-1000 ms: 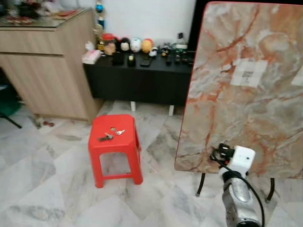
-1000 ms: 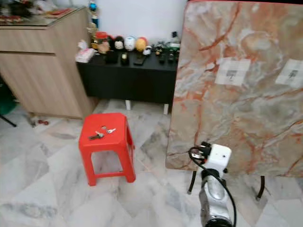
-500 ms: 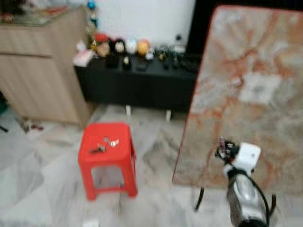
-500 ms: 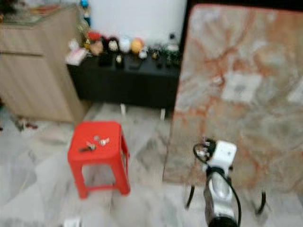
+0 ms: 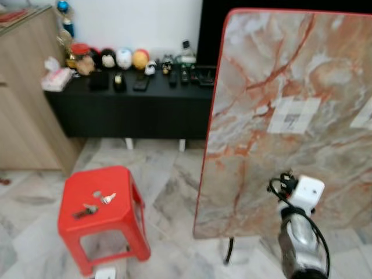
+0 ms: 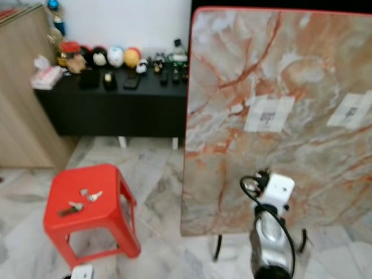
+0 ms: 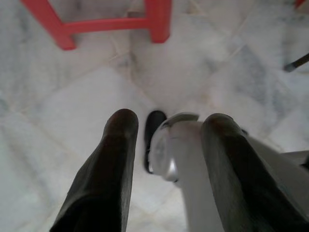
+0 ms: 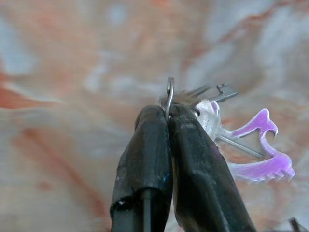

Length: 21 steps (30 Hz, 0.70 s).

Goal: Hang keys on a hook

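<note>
My right gripper (image 8: 167, 115) is shut on the ring of a bunch of keys (image 8: 212, 113) with a purple charm (image 8: 263, 159). In the eye views that gripper (image 5: 283, 182) is raised in front of the lower part of an upright marble-patterned board (image 5: 261, 70). Two white hook plates (image 5: 293, 115) (image 5: 363, 113) are stuck on the board, above the gripper. More keys (image 5: 87, 209) lie on a red plastic stool (image 5: 125, 212) at the lower left. My left gripper (image 7: 169, 121) hangs open over the floor, near the stool's legs.
A low black cabinet (image 5: 133, 110) with figurines and remotes stands along the far wall. A wooden cabinet (image 5: 23, 110) is on the left. The board rests on thin black legs (image 5: 228, 251). A small white part of my left arm shows above the marble floor by the stool.
The whole view has swung to the right and moved closer to the board, so the stool sits further left. My right gripper still holds the keys up.
</note>
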Motion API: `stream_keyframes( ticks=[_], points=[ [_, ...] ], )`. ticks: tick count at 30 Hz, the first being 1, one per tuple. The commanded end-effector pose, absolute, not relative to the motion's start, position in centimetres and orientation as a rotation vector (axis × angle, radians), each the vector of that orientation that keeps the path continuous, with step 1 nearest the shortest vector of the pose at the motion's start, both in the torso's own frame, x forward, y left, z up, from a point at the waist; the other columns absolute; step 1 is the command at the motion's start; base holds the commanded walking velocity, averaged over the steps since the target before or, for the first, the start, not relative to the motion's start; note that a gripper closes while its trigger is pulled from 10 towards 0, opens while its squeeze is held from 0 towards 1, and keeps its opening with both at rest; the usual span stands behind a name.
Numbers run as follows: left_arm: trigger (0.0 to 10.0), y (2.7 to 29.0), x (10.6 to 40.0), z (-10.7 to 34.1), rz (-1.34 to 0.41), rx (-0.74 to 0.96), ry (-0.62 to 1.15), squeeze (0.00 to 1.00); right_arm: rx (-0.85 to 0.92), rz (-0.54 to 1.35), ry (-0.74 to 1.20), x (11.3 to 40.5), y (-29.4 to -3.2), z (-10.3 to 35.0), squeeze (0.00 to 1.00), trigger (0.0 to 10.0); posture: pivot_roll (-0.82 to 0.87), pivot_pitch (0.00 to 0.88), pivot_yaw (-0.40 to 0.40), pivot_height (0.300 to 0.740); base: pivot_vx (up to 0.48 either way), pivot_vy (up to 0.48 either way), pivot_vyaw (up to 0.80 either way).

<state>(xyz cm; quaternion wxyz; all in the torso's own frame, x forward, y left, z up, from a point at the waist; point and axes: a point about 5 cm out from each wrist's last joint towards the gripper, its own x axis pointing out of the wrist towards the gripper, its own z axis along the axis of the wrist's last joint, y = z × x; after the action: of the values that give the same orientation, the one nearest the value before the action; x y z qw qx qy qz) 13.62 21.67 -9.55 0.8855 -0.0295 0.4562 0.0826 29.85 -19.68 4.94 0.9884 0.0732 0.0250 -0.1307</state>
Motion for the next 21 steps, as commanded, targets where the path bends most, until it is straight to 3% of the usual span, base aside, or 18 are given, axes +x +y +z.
stream_keyframes(
  ticks=[1,12,21],
  points=[
    [10.0,21.7,12.2,-10.1,0.183,-0.067,1.004,0.00,0.131,-0.298,0.013,30.0,-20.2,5.7,0.00,10.0,0.14,0.000,-0.050,0.740,0.000,0.000,0.00],
    [10.0,21.7,12.4,-10.0,0.166,-0.059,1.005,0.00,0.058,-0.423,-0.066,30.4,-21.8,7.6,0.00,10.0,0.14,0.000,-0.048,0.740,0.000,0.000,0.00],
    [10.0,21.7,12.4,-10.0,0.164,-0.060,1.003,0.00,-0.190,-0.469,-0.135,30.9,-21.9,9.5,0.00,10.0,0.13,0.000,-0.049,0.740,0.000,0.000,0.00]
  ],
)
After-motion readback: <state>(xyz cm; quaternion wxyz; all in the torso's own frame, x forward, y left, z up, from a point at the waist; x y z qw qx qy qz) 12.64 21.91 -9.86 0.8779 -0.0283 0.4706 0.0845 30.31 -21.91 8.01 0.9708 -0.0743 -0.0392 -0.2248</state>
